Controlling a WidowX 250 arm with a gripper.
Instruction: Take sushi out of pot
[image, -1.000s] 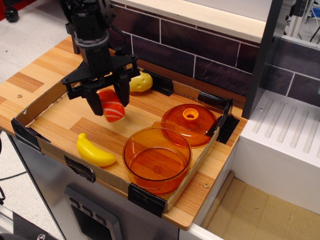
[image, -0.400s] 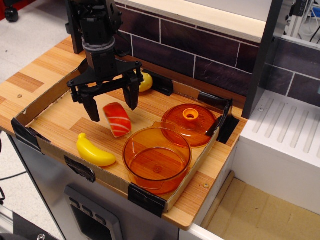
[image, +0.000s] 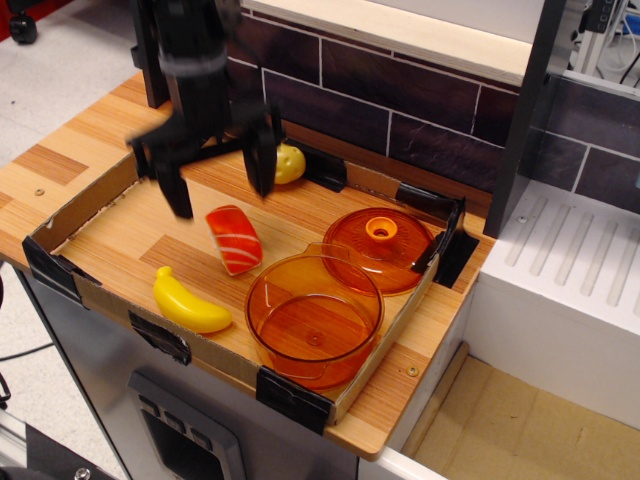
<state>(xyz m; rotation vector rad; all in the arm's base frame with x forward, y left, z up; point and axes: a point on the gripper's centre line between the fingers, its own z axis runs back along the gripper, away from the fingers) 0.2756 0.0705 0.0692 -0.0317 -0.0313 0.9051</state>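
You see the sushi (image: 233, 239), red-orange with white stripes, lying on the wooden tray floor just left of the pot (image: 314, 320), a round, transparent orange bowl standing upright and empty.

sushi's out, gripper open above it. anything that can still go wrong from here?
1. The sushi lies close beside the pot; a sideways sweep of the open gripper might knock it back against the rim.
2. The gripper's right-hand finger hangs near the pale yellow toy, so moving toward the wall may bump it.
3. The image is motion-blurred around the gripper, so its exact clearance above the sushi is uncertain.
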